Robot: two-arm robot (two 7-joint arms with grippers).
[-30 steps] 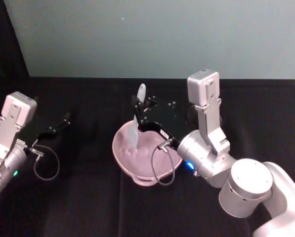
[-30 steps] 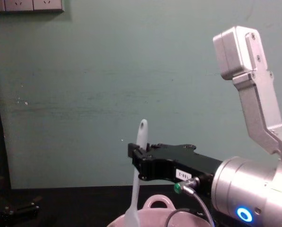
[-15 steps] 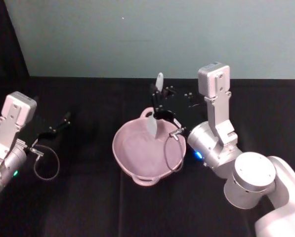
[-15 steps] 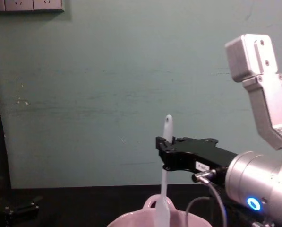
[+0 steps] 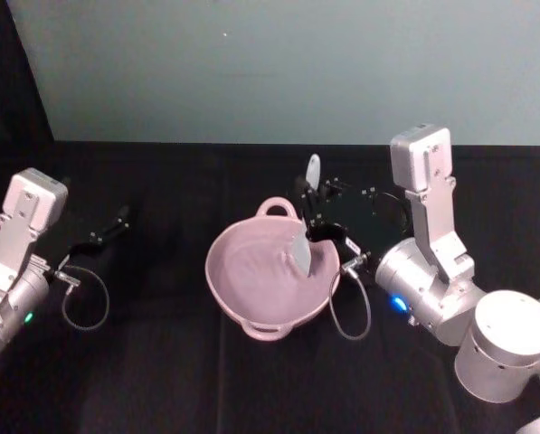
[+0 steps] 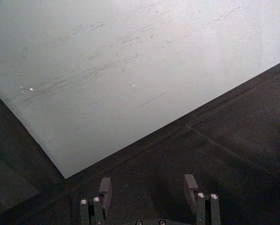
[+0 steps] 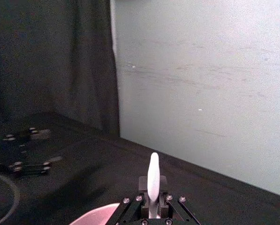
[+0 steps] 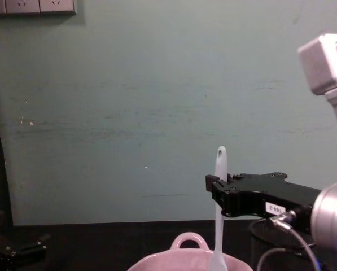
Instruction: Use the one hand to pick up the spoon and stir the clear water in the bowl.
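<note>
The pale pink bowl (image 5: 242, 280) with a wavy rim and loop handle sits mid-table. My right gripper (image 5: 313, 213) hovers over its right side, shut on the white spoon (image 5: 302, 251). The spoon stands nearly upright, its blade dipping into the bowl and its holed handle tip pointing up. From the chest, the spoon (image 8: 218, 217) passes down through the right gripper (image 8: 216, 195) into the bowl (image 8: 185, 261). In the right wrist view the spoon (image 7: 153, 178) rises between the jaws. My left gripper (image 5: 114, 223) is parked far left, and the left wrist view shows it (image 6: 147, 192) open.
A black wire-mesh cup (image 8: 259, 231) stands just behind and to the right of the bowl, under my right gripper. The table is covered in black cloth and a pale green wall runs behind it. A looped cable (image 5: 81, 303) hangs by my left wrist.
My right gripper has carried the spoon rightward across the bowl, from its left side to its right side. The left arm has not moved.
</note>
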